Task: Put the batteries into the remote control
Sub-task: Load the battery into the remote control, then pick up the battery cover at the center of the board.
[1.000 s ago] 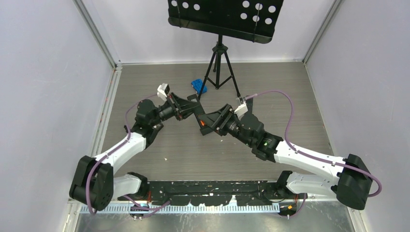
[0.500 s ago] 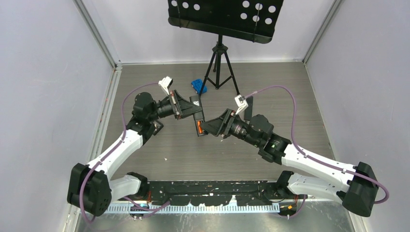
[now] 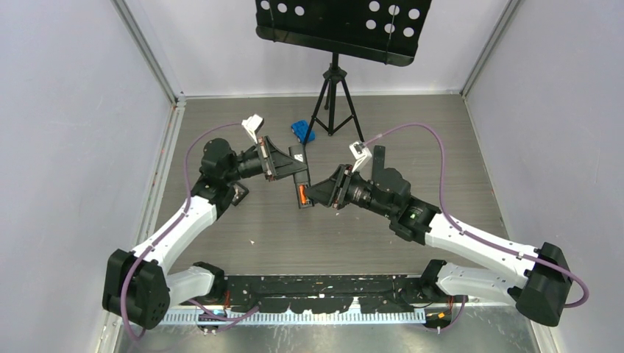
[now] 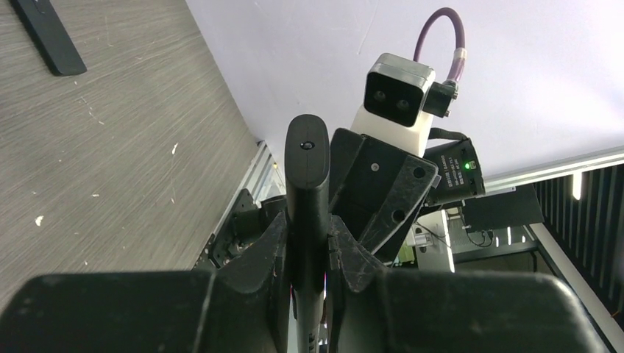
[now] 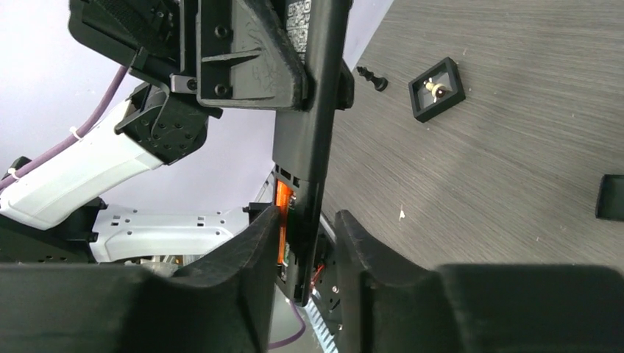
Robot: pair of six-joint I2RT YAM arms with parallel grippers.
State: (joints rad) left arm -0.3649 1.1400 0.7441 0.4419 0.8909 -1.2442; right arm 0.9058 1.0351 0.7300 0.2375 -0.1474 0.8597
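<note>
My left gripper is shut on the remote control, a slim black bar held above the table with its lower end hanging free. In the left wrist view the remote control stands up between the pinching jaws of the left gripper. An orange battery lies in the open compartment at the remote control's lower end. My right gripper straddles that end: one finger rests against the battery side, and a narrow gap stays on the other side. Other batteries are out of view.
A blue object lies by the tripod stand at the back. A square black frame and a small black piece rest on the table. A black bar lies flat farther off.
The right gripper's jaws have narrowed around the remote control's lower end. Both grippers turned over the last second, the remote control going with them.
</note>
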